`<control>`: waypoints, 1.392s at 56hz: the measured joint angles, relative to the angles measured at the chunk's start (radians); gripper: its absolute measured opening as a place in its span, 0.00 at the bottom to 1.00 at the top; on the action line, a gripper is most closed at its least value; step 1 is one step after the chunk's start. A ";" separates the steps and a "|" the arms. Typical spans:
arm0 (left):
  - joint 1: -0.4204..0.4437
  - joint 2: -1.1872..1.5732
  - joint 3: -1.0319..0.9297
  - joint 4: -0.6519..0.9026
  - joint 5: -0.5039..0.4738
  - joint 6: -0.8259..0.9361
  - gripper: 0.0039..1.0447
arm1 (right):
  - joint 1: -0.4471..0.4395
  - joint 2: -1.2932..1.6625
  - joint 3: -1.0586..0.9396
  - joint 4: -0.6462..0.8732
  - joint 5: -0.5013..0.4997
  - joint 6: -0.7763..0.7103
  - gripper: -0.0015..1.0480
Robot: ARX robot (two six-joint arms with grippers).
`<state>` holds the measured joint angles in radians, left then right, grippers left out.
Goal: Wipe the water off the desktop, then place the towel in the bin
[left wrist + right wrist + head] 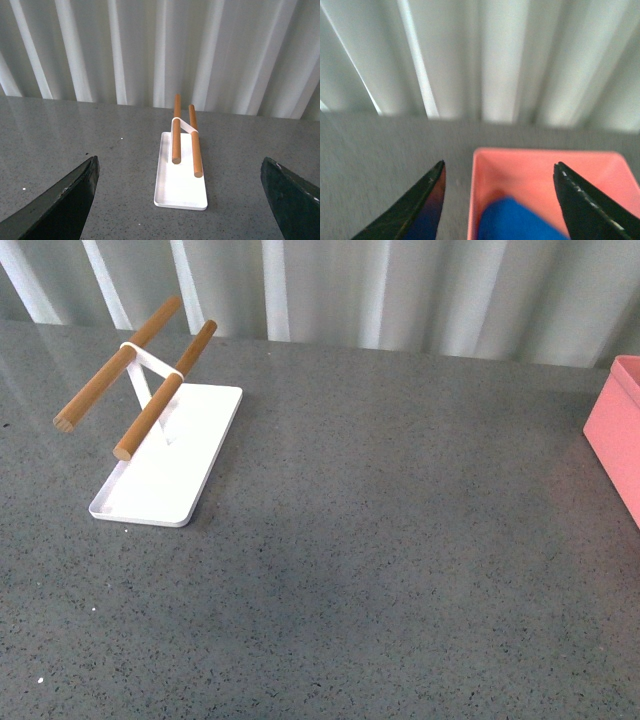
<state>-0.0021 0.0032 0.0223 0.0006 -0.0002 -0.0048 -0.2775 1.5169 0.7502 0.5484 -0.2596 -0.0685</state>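
Your right gripper (pixel 497 200) spread wide and empty above the bin (pixel 545 175), towel (pixel 517 220) lying inside the bin, your left gripper (pixel 177 200) wide open, empty, facing the white tray (pixel 181 185) on the desktop (pixel 400 540)

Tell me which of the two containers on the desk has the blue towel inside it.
The salmon-pink bin: the blue towel lies inside its walls. The flat white tray holds only its rack of two wooden bars.
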 joint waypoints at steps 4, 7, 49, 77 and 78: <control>0.000 0.000 0.000 0.000 0.000 0.000 0.94 | 0.034 -0.077 -0.138 0.235 0.021 0.031 0.47; 0.000 0.000 0.000 0.000 0.000 0.000 0.94 | 0.060 -0.141 -0.217 0.311 0.042 0.041 0.35; 0.000 0.000 0.000 0.000 0.000 0.000 0.94 | 0.269 -0.640 -0.657 0.222 0.250 0.054 0.03; 0.000 0.000 0.000 0.000 0.000 0.000 0.94 | 0.275 -0.950 -0.727 0.007 0.256 0.056 0.03; 0.000 0.000 0.000 0.000 0.000 0.000 0.94 | 0.275 -0.963 -0.727 -0.005 0.256 0.056 0.03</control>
<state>-0.0021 0.0032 0.0223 0.0006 -0.0002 -0.0044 -0.0029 0.5541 0.0231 0.5434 -0.0032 -0.0120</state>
